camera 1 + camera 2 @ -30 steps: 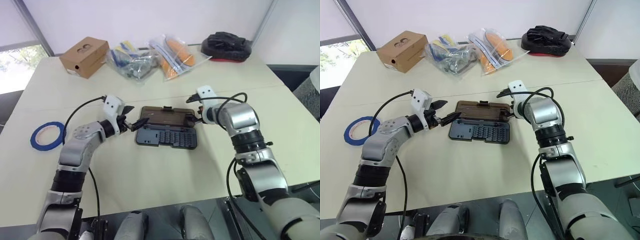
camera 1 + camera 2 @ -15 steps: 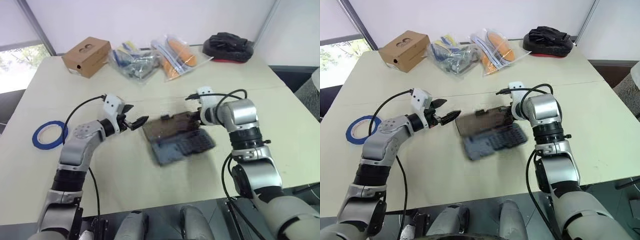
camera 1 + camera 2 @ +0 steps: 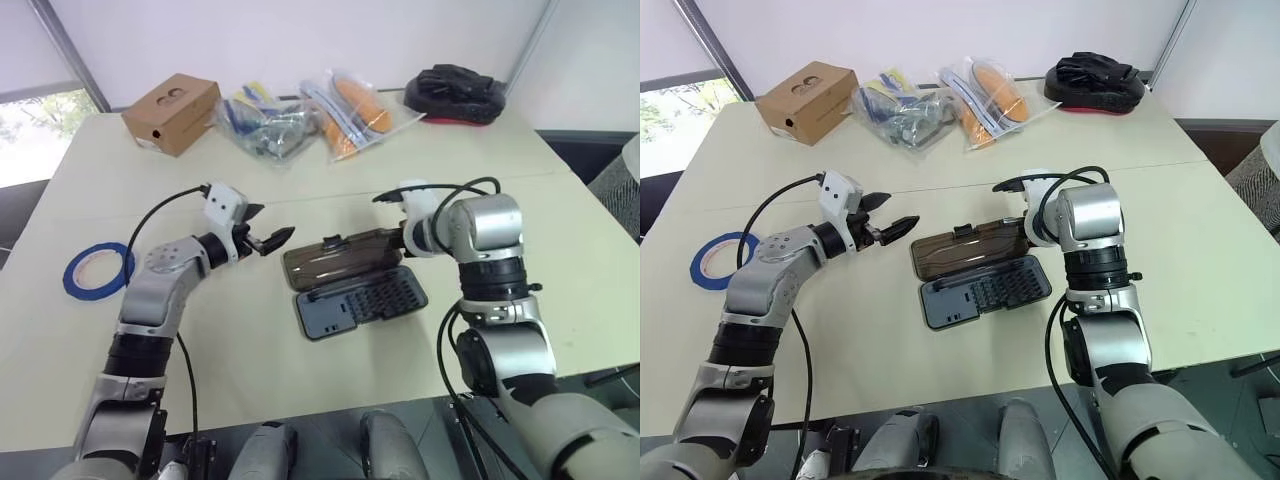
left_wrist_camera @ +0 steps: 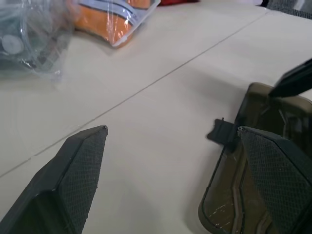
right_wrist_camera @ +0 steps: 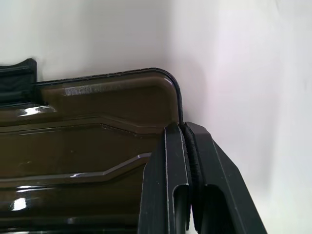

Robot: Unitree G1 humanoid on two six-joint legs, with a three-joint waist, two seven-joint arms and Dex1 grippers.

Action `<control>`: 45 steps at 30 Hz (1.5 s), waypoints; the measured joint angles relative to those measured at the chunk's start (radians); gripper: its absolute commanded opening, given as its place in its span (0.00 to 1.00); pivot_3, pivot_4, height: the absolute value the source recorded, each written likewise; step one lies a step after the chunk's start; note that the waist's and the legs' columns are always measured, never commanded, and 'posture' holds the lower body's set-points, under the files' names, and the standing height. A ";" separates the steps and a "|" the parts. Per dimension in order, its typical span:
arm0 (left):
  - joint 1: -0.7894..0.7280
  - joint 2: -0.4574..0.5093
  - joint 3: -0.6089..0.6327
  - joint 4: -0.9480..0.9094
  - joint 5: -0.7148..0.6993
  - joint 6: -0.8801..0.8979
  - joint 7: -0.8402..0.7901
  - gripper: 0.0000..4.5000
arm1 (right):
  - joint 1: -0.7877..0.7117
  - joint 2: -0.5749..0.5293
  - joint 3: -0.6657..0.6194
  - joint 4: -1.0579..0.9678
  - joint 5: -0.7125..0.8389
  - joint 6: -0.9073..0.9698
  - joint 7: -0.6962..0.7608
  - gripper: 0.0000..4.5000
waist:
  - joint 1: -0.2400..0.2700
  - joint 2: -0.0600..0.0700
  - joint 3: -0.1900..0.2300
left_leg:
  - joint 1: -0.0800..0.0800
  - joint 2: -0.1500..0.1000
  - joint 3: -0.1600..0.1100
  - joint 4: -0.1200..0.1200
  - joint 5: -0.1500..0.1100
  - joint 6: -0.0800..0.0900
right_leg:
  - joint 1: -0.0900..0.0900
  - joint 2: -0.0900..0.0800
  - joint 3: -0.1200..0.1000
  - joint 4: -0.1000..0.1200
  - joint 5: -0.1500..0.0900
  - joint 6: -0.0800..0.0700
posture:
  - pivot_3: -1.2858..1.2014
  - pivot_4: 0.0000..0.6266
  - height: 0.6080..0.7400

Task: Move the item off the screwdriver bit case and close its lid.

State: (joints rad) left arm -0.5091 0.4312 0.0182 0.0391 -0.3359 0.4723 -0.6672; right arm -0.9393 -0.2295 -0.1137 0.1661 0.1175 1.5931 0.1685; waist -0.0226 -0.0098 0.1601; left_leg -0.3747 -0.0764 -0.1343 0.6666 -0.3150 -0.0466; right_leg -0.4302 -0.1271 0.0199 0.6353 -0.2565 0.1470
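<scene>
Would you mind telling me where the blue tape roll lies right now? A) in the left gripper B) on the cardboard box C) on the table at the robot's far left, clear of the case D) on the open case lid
C: the tape lies flat on the table, well apart from the case.

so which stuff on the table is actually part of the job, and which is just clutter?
Job:
- blue tape roll, already off the case
- screwdriver bit case, open
- lid, right gripper shut on its edge
- left gripper, open beside it

Clutter:
- cardboard box
- plastic bags
- black item at far edge
</scene>
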 measured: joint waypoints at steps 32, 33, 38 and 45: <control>-0.010 -0.004 -0.002 0.026 0.019 -0.015 -0.003 1.00 | 0.142 0.056 -0.166 -0.179 0.569 0.015 -0.579 0.01 | -0.023 0.000 0.000 | 0.000 0.000 0.001 -0.001 0.000 0.000 | -0.005 -0.001 0.000 0.011 0.000 0.000 | 0.52 0.24 1.00; -0.010 -0.005 -0.002 0.028 0.020 -0.018 -0.003 1.00 | 0.142 0.039 -0.153 -0.175 0.625 0.015 -0.604 0.01 | -0.023 0.000 0.000 | 0.000 0.000 0.001 -0.001 0.000 0.000 | -0.005 -0.001 0.000 0.011 0.000 0.000 | 0.52 0.24 1.00; -0.013 -0.008 -0.002 0.029 0.021 -0.020 -0.004 1.00 | 0.140 -0.033 -0.082 -0.124 0.881 0.015 -0.733 0.01 | -0.023 0.000 0.000 | 0.000 0.000 0.001 -0.001 0.000 0.000 | -0.005 -0.001 0.000 0.011 0.000 0.000 | 0.52 0.24 1.00; -0.013 -0.008 -0.002 0.029 0.021 -0.020 -0.004 1.00 | 0.128 -0.084 -0.048 -0.063 1.086 0.015 -0.886 0.01 | -0.021 0.000 0.000 | -0.001 0.000 0.001 -0.001 0.000 0.000 | -0.005 -0.001 0.000 0.011 0.000 0.000 | 0.52 0.24 1.00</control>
State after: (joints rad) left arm -0.5224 0.4229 0.0163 0.0684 -0.3150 0.4524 -0.6716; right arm -0.8118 -0.3140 -0.1617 0.1033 1.2033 1.6080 -0.7172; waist -0.0435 -0.0094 0.1602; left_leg -0.3753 -0.0764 -0.1333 0.6658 -0.3150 -0.0464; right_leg -0.4349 -0.1286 0.0202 0.6461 -0.2565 0.1469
